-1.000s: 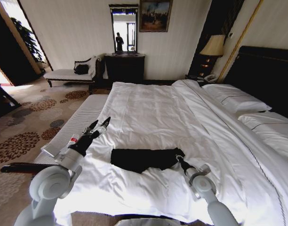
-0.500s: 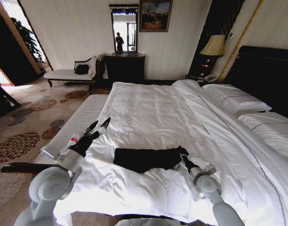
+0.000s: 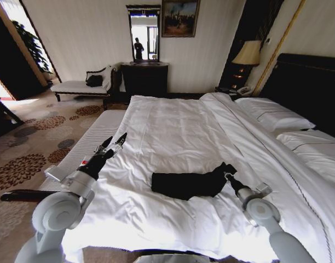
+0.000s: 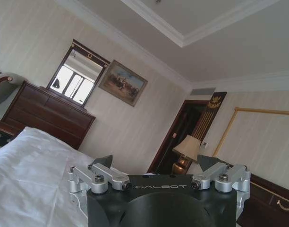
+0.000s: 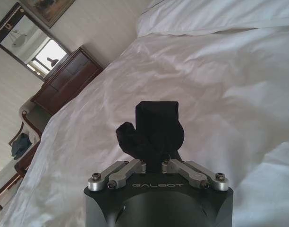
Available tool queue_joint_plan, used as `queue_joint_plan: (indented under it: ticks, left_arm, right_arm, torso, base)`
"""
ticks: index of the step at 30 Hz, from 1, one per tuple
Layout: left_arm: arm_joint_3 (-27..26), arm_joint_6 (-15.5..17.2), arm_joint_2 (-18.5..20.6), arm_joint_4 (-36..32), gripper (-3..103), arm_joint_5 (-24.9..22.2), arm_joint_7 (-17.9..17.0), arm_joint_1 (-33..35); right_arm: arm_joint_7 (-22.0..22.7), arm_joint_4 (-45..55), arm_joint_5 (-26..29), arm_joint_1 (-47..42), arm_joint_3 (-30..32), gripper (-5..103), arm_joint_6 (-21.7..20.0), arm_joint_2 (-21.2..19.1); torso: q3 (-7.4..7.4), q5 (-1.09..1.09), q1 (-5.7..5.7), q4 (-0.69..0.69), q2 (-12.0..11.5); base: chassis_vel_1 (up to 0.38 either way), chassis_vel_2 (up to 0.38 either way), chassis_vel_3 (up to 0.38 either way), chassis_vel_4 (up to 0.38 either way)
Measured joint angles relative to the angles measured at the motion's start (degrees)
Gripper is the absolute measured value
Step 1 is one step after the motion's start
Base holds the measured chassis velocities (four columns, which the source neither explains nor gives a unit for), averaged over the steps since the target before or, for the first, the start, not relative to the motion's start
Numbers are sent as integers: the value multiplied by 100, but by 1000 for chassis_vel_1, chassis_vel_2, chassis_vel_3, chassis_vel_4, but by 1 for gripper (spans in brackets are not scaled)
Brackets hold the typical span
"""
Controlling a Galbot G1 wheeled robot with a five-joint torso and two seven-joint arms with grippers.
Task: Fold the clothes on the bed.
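The clothes [image 3: 185, 184], a black T-shirt bunched into a long strip, lie on the near part of the bed [image 3: 178, 126], which has white sheets. My right gripper [image 3: 227, 175] is shut on the shirt's right end and holds it slightly raised. In the right wrist view the black cloth [image 5: 154, 130] bulges up between the closed fingers of the right gripper [image 5: 154, 158]. At the bed's left edge my left gripper [image 3: 115, 143] is raised with its fingers spread and holds nothing. In its own wrist view the left gripper [image 4: 156, 163] points up at the far wall.
A white cushioned bench [image 3: 82, 156] runs along the bed's left side. Pillows [image 3: 277, 118] and a dark headboard [image 3: 312, 90] are at the right. A dresser [image 3: 144, 79] with a mirror and a chaise [image 3: 82, 86] stand by the far wall. Patterned carpet [image 3: 30, 148] lies to the left.
My right gripper has dragged the shirt to the right across the bed, and lifted its right end. The left arm has barely moved.
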Motion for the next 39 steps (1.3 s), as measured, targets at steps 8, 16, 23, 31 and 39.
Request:
queue_joint_plan:
  ticks: [8,16,23,31,39]
  left_arm:
    - [-64,-12,-4,15,100,3,-4,66]
    - [-145,-16,-2,49,100,9,-13,121]
    - [-166,-21,-2,33,100,36,-15,205]
    - [-222,-21,-37,-16,100,98,-15,332]
    - [-322,-21,-11,-30,100,89,-15,360]
  right_arm:
    - [-459,-29,-1055,249,-994,8,233,87]
    - [-704,-403,-1646,468,-1874,8,351,246]
    - [-884,-674,-2042,643,-2496,8,505,351]
    - [-1207,-966,-2224,1093,-3007,8,994,662]
    - [-1273,-1119,-2268,1388,-3377,8,1066,929]
  torso:
    - [0,-1,0,0,0]
    - [0,-1,0,-1,0]
    - [0,-1,0,-1,0]
    - [0,-1,0,1,0]
    - [0,-1,0,-1,0]
  base:
    - [0,0,0,0]
    - [0,0,0,0]
    - [0,0,0,0]
    - [0,0,0,0]
    - [0,0,0,0]
